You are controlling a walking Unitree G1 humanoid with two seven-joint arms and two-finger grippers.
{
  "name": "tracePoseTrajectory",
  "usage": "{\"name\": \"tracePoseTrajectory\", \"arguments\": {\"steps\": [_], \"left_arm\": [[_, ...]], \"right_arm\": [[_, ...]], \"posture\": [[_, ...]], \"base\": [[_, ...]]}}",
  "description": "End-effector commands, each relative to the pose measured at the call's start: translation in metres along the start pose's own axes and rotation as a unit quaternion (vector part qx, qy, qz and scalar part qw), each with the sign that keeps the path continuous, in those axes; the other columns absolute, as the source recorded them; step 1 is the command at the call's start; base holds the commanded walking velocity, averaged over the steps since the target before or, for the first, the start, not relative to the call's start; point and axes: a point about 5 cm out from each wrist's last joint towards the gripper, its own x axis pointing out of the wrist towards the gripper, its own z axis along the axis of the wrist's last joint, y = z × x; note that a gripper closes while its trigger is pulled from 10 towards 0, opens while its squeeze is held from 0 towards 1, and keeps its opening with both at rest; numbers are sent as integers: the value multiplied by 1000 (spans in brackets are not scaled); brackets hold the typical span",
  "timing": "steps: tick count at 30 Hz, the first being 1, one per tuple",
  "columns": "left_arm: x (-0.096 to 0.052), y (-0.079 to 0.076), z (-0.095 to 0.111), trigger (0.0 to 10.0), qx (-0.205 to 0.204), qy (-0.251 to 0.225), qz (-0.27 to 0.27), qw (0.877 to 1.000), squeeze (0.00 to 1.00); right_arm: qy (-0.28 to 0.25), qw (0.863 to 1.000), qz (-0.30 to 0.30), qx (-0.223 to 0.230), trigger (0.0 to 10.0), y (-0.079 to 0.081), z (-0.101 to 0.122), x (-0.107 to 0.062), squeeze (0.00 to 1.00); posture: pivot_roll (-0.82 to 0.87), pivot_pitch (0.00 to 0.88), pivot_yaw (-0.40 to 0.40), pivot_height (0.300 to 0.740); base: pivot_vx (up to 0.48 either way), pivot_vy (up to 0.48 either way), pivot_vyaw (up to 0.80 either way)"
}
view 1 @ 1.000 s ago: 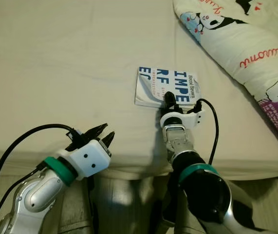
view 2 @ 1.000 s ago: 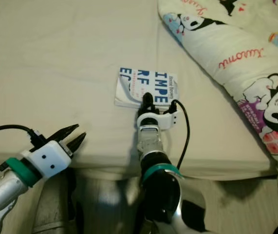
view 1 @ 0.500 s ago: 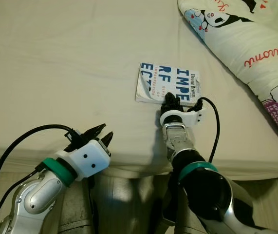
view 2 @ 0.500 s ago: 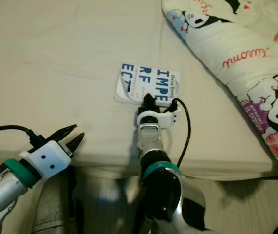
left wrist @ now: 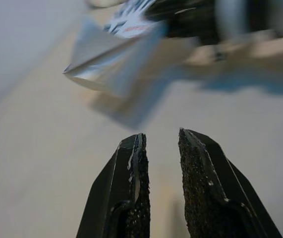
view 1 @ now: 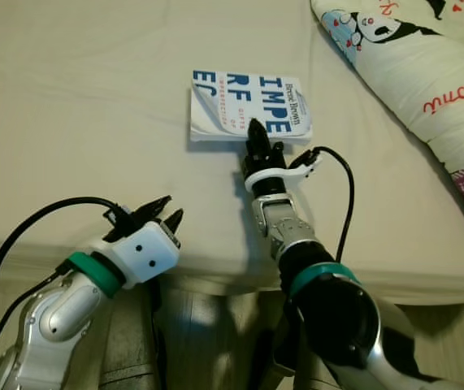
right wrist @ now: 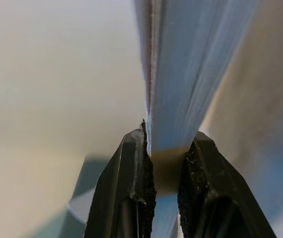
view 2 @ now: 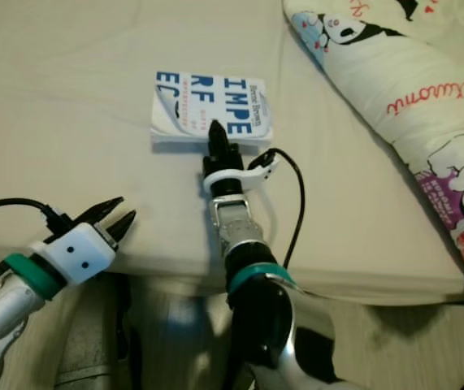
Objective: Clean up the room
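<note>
A white book (view 1: 248, 114) with large blue letters is held up above the cream bed sheet (view 1: 93, 97). My right gripper (view 1: 258, 136) is shut on the book's near edge; in the right wrist view the page block (right wrist: 181, 74) sits clamped between the two black fingers (right wrist: 131, 198). My left gripper (view 1: 163, 214) hovers over the bed's front edge, left of the book, with its fingers slightly apart and nothing between them. The left wrist view catches the book (left wrist: 116, 59) blurred ahead of those fingers (left wrist: 131, 198).
A cream duvet (view 1: 410, 73) printed with cartoon figures lies bunched at the right of the bed. The mattress front edge (view 1: 215, 272) runs across below both grippers, with floor beneath. Black cables (view 1: 341, 195) loop from each wrist.
The right gripper has pushed forward and left with the book, which is now lifted clear of the bed. The left gripper stays by the edge. The head camera has shifted a little.
</note>
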Motion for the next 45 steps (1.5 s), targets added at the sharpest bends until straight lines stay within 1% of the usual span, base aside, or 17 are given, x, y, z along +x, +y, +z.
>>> {"name": "tracePoseTrajectory", "arguments": {"steps": [1, 5, 7, 8, 9, 10, 16, 18, 21, 26, 29, 36, 37, 41, 43, 44, 45], "left_arm": [[-1, 10, -3, 10000, 9, -1, 21, 1000, 0], [0, 15, -3, 10000, 7, -2, 27, 1000, 0], [5, 22, 2, 10000, -1, -18, 30, 999, 0], [5, 22, 2, 10000, -1, -18, 30, 999, 0], [7, 24, 5, 10000, -4, -27, 32, 999, 0], [10, 26, 9, 10000, -6, -37, 34, 999, 0], [8, 25, 6, 10000, -4, -39, 30, 999, 0], [4, 24, 6, 10000, -3, -37, 30, 999, 0], [2, 24, 6, 10000, -1, -37, 33, 999, 0], [4, 24, 7, 10000, -4, -35, 53, 998, 0], [5, 17, 8, 10000, -7, -34, 55, 998, 0], [-1, 8, 3, 10000, -18, -16, 53, 998, 0], [-5, 1, 0, 10000, -28, -7, 48, 998, 0], [-10, -9, -6, 10000, -49, 10, 41, 998, 0], [-16, -20, -18, 10000, -101, 47, 40, 993, 0], [-19, -26, -24, 10000, -122, 65, 33, 990, 0], [-19, -26, -24, 10000, -122, 65, 33, 990, 0]], "right_arm": [[84, 991, 89, -58, 0, 14, -15, -5, 0], [115, 984, 110, -82, 0, 16, -16, -12, 0], [155, 977, 103, -106, 0, 8, -15, -35, 0], [155, 977, 103, -106, 0, 8, -15, -35, 0], [169, 974, 93, -121, 3608, 5, -15, -44, 0], [177, 971, 72, -144, 10000, -2, -16, -52, 0], [221, 960, 73, -153, 10000, 1, -34, -63, 0], [263, 947, 84, -163, 10000, 2, -49, -68, 0], [282, 941, 88, -163, 10000, 3, -57, -70, 0], [329, 927, 74, -167, 10000, 3, -98, -64, 0], [362, 908, 52, -206, 10000, 6, -129, -59, 0], [342, 907, -1, -244, 10000, 5, -135, -54, 0], [324, 911, -15, -254, 10000, 5, -131, -50, 1000], [296, 918, -27, -261, 10000, 4, -123, -45, 1000], [264, 932, -18, -248, 10000, 7, -112, -37, 1000], [248, 939, -15, -237, 10000, 8, -104, -32, 0], [248, 939, -15, -237, 10000, 8, -104, -32, 0]], "posture": [[311, 288, -29, 509], [300, 279, -26, 509], [246, 223, -16, 509], [246, 223, -16, 509], [243, 219, -16, 509], [232, 200, -14, 509], [217, 167, -15, 509], [216, 154, -24, 509], [218, 149, -33, 509], [249, 149, -60, 509], [275, 158, -75, 509], [288, 169, -84, 509], [296, 177, -87, 509], [298, 182, -88, 509], [289, 181, -87, 509], [284, 180, -86, 509], [284, 180, -86, 509]], "base": [[0, 0, 0], [0, 0, 0], [0, 0, 0], [0, 0, 0], [0, 0, 0], [0, 0, 0], [0, 0, 0], [0, 0, 0], [0, 0, 0], [0, 0, 0], [0, 0, 0], [0, 0, 0], [0, 0, 0], [0, 0, 0], [0, 0, 0], [0, 0, 0], [0, 0, 0]]}}
